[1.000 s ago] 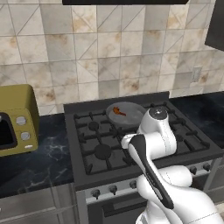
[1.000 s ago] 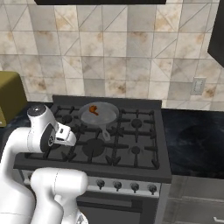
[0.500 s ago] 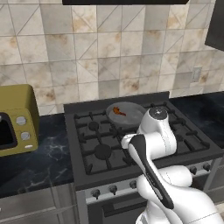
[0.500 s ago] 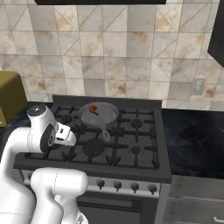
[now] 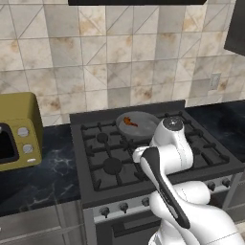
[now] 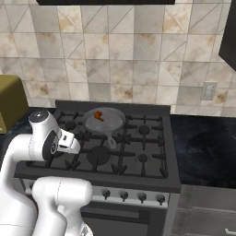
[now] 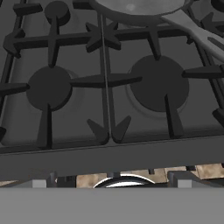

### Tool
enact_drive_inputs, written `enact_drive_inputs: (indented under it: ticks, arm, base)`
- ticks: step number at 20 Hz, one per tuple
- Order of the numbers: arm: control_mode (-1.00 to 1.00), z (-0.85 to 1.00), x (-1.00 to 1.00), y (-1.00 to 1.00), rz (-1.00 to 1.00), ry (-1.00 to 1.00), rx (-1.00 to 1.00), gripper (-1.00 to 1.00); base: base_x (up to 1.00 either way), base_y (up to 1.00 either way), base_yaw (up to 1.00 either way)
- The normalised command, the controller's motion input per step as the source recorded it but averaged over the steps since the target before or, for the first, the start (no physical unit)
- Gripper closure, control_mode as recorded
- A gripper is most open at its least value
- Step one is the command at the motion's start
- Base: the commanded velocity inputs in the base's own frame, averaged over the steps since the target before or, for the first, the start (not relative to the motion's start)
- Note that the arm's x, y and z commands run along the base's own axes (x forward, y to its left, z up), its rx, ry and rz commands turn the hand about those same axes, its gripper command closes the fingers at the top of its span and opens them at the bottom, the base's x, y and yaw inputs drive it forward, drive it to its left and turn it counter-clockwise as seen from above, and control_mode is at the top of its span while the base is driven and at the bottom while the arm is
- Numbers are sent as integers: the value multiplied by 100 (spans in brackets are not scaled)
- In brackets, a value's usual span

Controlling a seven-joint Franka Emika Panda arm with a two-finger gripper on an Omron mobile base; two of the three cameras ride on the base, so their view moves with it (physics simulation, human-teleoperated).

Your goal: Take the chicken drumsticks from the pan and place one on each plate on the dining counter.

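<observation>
The grey pan (image 5: 137, 123) sits on a rear burner of the stove, its handle (image 6: 110, 139) pointing to the front. The orange-brown chicken drumsticks (image 5: 129, 122) (image 6: 98, 115) lie close together inside it, too small to tell apart. In the hand view the pan's near rim (image 7: 135, 8) and handle (image 7: 194, 33) cross the top. My gripper (image 7: 112, 183) is open, nothing between its fingertips, hovering over the stove's front edge, well short of the pan. The plates and the dining counter are out of view.
Black grates and burners (image 7: 158, 83) cover the stove top (image 5: 119, 165). A yellow microwave (image 5: 16, 136) stands on the black counter to the left. More black counter (image 6: 207, 143) runs to the right, under a wall outlet (image 6: 209, 91). A tiled wall closes the back.
</observation>
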Motion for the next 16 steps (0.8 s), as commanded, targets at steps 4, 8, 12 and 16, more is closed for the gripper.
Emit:
enact_drive_inputs:
  ticks: [4,8,12,16]
  arm:
    - [-100,22,11,0,0,-3,0,-100]
    - [-100,40,24,0,0,-6,-2,-100]
    - [-100,41,58,2,1,0,-2,-100]
    - [-100,25,81,-7,11,0,0,-100]
  base:
    - [0,0,0]
    - [0,0,0]
    - [0,0,0]
    - [0,0,0]
